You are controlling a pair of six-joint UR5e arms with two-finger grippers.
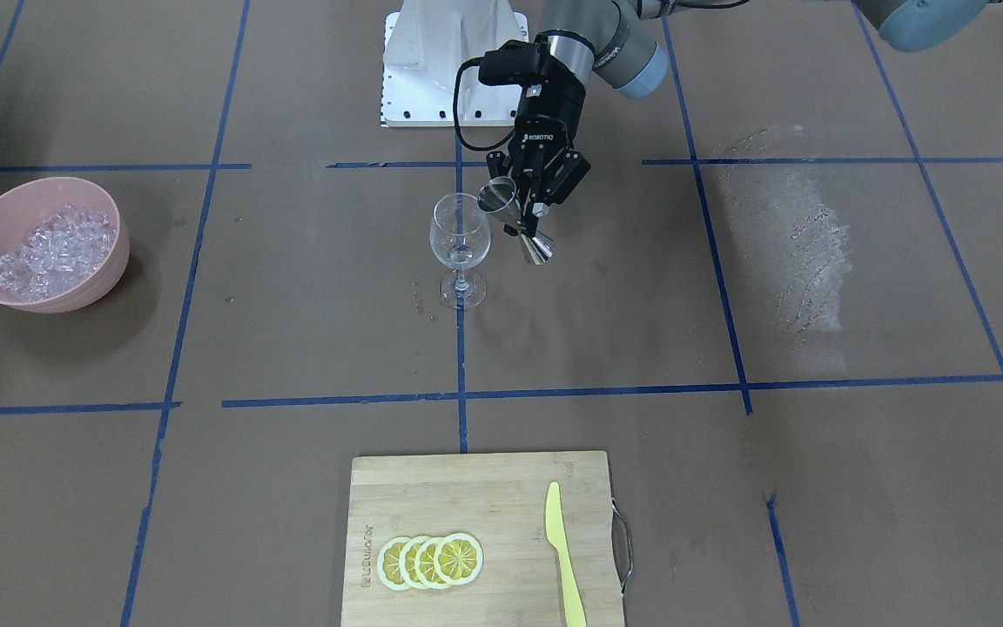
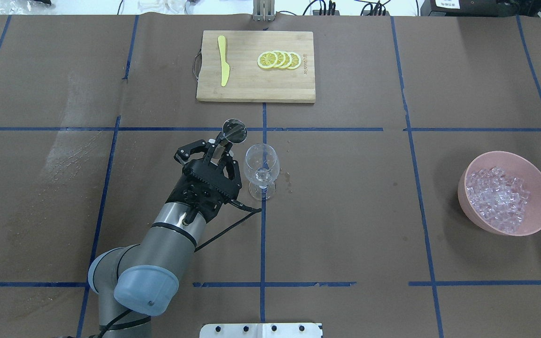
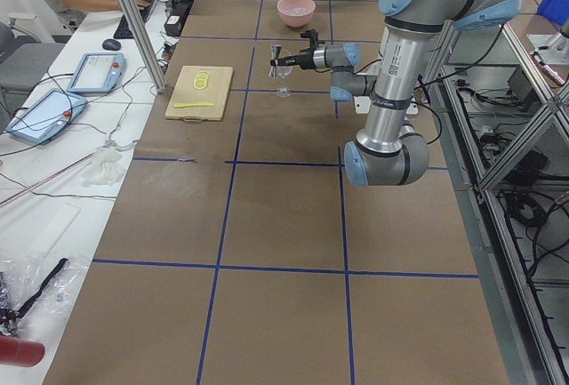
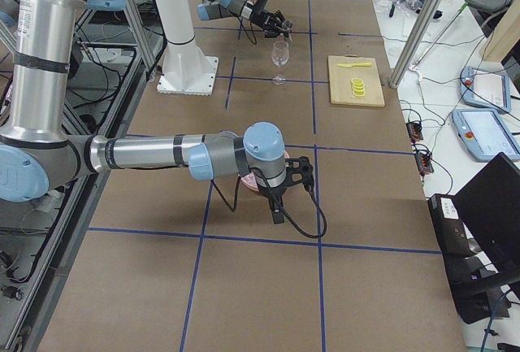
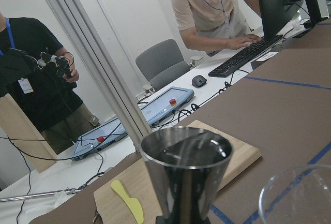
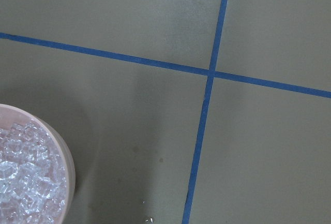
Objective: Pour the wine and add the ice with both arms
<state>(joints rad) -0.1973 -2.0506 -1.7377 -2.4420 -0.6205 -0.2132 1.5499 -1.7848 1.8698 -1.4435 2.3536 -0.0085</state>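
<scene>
Left claw [image 1: 526,207] is clamped on the waist of one metal measuring cup [image 1: 536,248]. The cup is tilted, its upper mouth just beside the rim of the single glass [image 1: 461,235]. The glass stands upright on a blue tape line. A little clear wine [image 1: 462,255] sits in the bottom of it, and a few drops dot the surface [image 1: 310,296] by its foot.

The left arm [image 2: 176,225] stretches in from the robot's side. The right claw [image 4: 277,214] shows only in the side view, hanging near the pink bowl [image 2: 540,188] on the right arm [image 4: 146,155]. Whether it is open or closed, I can't tell. Its wrist camera catches just the bowl's edge.

One bowl, then, heaped with ice [image 2: 498,197], well apart from the glass.

Towards the operators' side lies one wooden board [image 2: 251,87]. On it are four overlapping lemon slices [image 2: 280,60] and one yellow knife [image 2: 223,65], set apart from each other.

The surface is brown, ruled into big squares by blue tape. A shiny, wet-looking patch lies across it on the left arm's side.

Past the board is a white desk, with a keyboard [image 5: 248,53], a mouse [image 5: 199,80], a grey chair [image 5: 163,63] and two control tablets [image 5: 168,102] with red buttons.

Two people are there: one in black [image 5: 36,94] and one in beige [image 5: 212,6] with a hand on the keyboard.
</scene>
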